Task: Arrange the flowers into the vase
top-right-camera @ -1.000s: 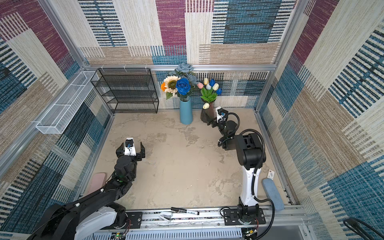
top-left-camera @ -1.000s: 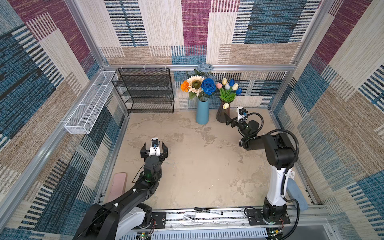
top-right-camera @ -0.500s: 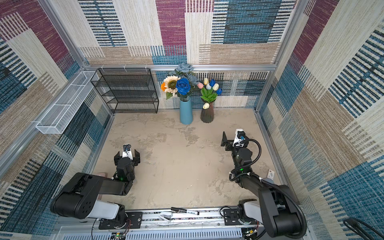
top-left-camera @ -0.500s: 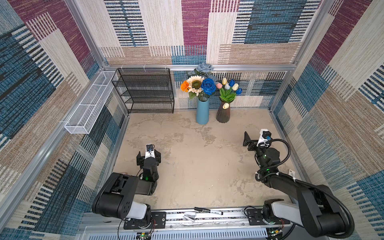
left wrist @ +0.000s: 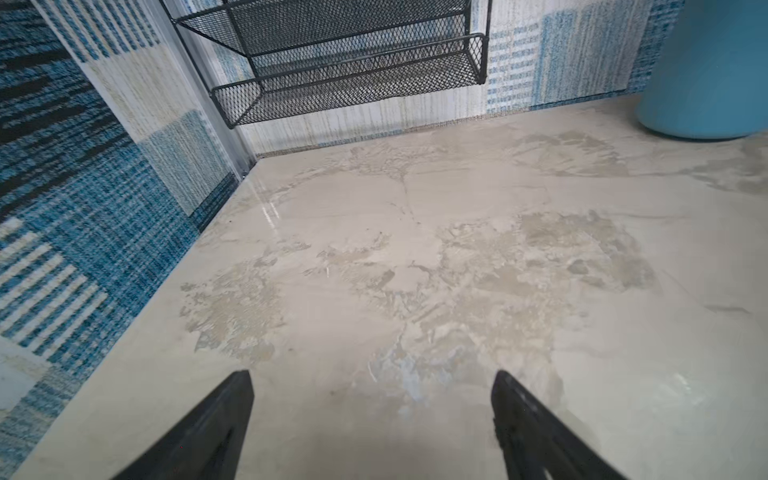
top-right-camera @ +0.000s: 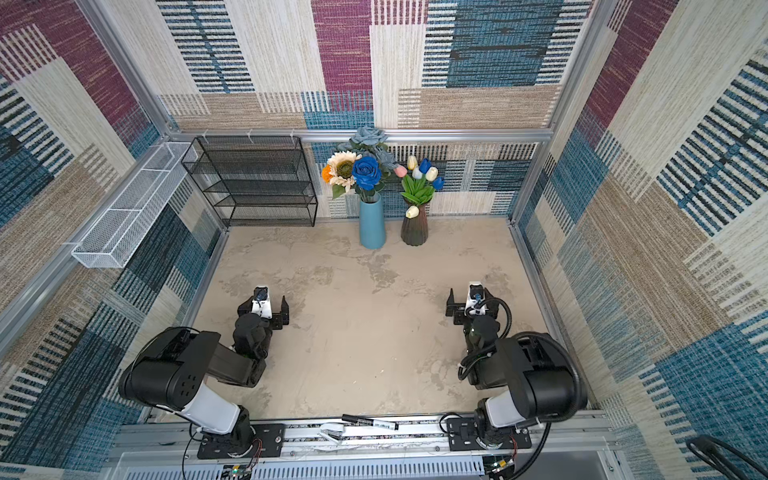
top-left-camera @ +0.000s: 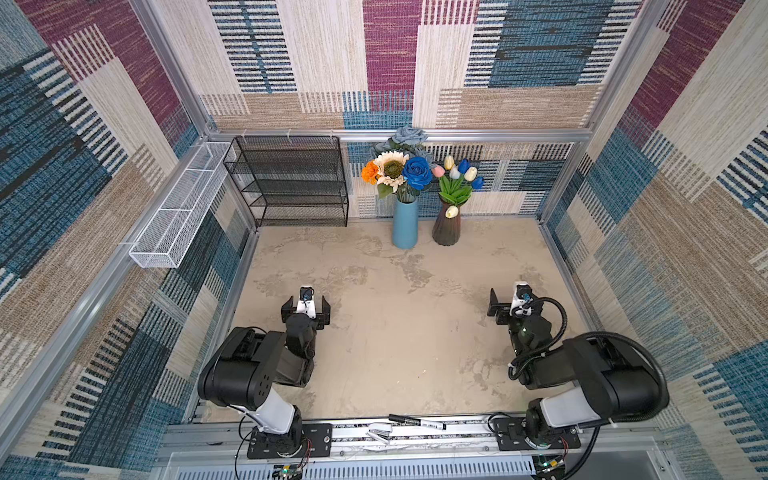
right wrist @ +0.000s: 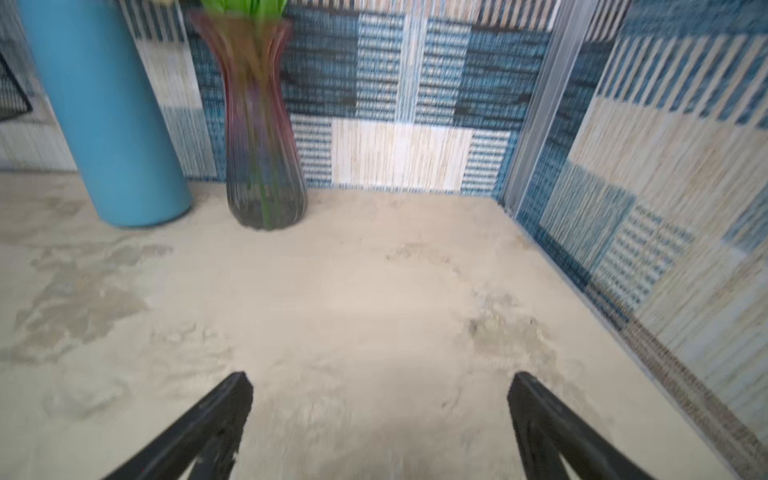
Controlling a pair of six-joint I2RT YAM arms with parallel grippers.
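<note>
Flowers (top-left-camera: 397,174) stood upright in blue vase (top-left-camera: 405,226), tulips (top-left-camera: 457,178) in dark vase (top-left-camera: 446,226), upper centre | left pincer (top-left-camera: 306,312) and right pincer (top-left-camera: 515,309) spread, empty, lower frame over surface (top-left-camera: 395,332) | vases well ahead; right pincer likely nearer

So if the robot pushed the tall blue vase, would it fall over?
Probably it tips easily: the tall, narrow blue vase stands upright on a small base, with big blooms spreading wide above its mouth. It might slide first, since the smooth stone-look tabletop shines. It looks hard, maybe ceramic, so possibly breakable if it falls.
</note>
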